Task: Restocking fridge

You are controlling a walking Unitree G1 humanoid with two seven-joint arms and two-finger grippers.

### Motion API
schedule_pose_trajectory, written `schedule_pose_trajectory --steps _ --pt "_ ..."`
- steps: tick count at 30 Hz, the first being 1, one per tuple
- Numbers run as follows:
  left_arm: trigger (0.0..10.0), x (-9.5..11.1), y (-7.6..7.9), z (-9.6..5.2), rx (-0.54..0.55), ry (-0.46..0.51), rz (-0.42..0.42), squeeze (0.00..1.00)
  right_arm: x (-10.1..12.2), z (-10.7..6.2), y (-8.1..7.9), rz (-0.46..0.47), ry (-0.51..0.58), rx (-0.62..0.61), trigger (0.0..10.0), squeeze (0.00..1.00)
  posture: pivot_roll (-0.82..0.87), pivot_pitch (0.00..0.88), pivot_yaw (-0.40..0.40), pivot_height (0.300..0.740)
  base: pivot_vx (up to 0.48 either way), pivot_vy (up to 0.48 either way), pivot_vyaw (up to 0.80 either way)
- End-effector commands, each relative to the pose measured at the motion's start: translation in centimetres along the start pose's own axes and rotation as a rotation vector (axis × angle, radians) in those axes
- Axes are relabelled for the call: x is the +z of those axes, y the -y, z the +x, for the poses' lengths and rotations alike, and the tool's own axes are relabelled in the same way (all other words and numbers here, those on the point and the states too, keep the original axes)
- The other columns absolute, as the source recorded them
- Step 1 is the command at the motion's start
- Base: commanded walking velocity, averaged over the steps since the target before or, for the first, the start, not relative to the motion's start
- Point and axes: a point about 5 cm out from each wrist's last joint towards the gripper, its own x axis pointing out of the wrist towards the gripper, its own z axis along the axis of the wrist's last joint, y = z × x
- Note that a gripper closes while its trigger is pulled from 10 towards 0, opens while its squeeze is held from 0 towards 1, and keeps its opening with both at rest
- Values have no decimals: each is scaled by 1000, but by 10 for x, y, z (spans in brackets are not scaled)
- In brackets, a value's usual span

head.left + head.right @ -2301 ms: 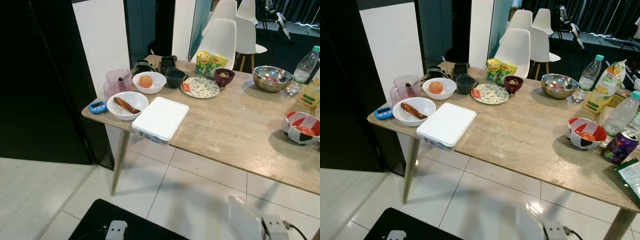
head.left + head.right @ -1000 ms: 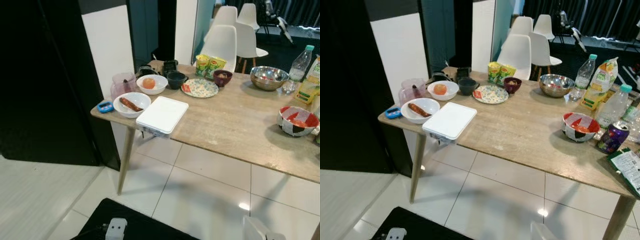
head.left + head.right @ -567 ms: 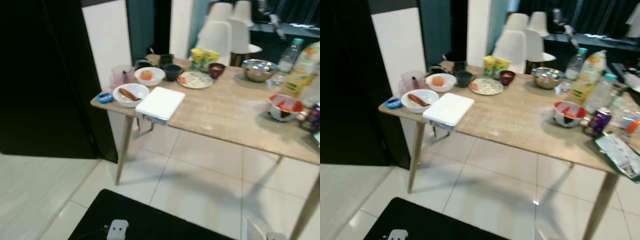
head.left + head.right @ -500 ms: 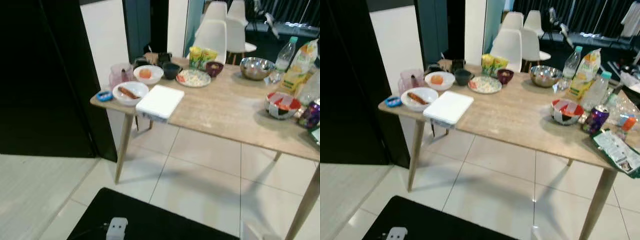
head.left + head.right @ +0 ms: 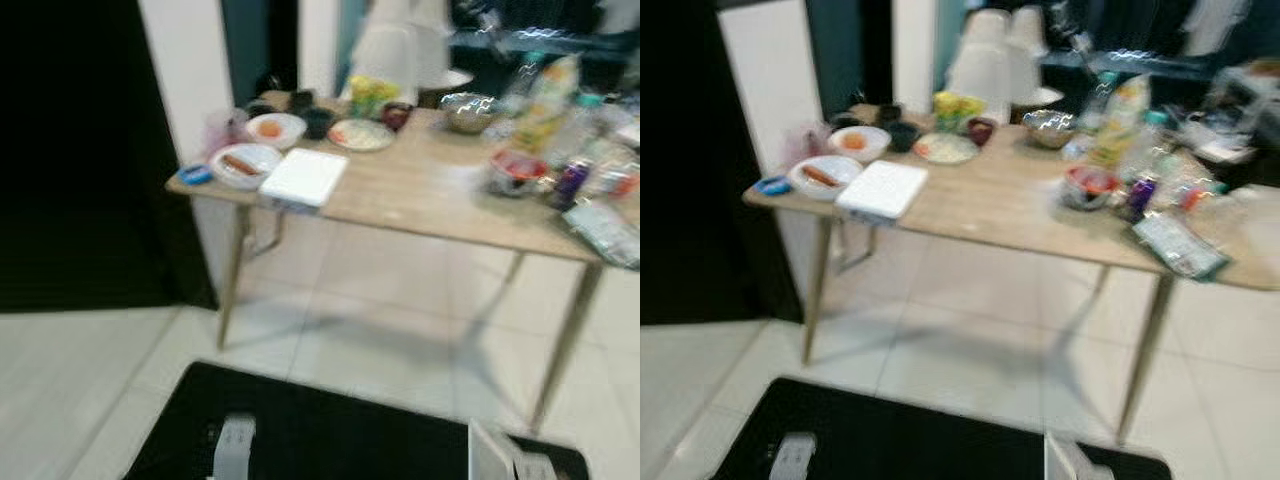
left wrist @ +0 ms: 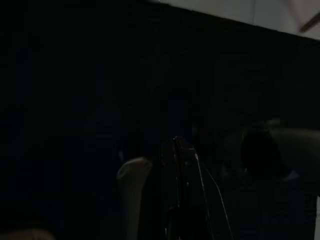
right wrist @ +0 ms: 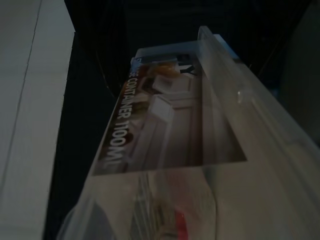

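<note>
1. Left eye view is showing a blurred scene: a wooden table [image 5: 420, 195] is running across the upper half of the frame, standing on a pale tiled floor [image 5: 380, 310].
2. At the upper left end of the table, a white lidded container [image 5: 304, 177] is lying flat, its near edge overhanging the table edge.
3. Just beside it, a white bowl [image 5: 243, 164] is holding a sausage-like item; a second white bowl [image 5: 275, 128] behind it is holding something orange.
4. Bottles and packets [image 5: 1140, 150] are crowding the upper right of the right eye view; details are too blurred to identify.
5. Right wrist view is showing a clear plastic container [image 7: 200, 150] with a printed label, sitting close against the camera; the right gripper appears to be carrying it, though its fingers are not discernible, so I cannot tell their state.
6. Left wrist view is very dark; the left gripper [image 6: 180, 190] is hanging idle, and I cannot tell whether it is wide or narrow.
</note>
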Motion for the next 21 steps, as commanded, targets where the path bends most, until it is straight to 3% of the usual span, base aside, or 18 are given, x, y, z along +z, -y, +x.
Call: schedule_pose_trajectory --steps 1,9,21 --pt "10000 0 5 2 -12 -4 -17 0 15 0 0 11 45 -1 10000 0 89 0 -49 740 0 0 -788" --pt "10000 0 7 3 -19 -18 22 0 15 1 -8 -11 41 17 10000 0 82 0 -41 740 0 0 -788" --pt "10000 -10 3 0 13 -40 -5 0 10 1 -7 -48 23 14 10000 0 80 0 -41 740 0 0 -788"
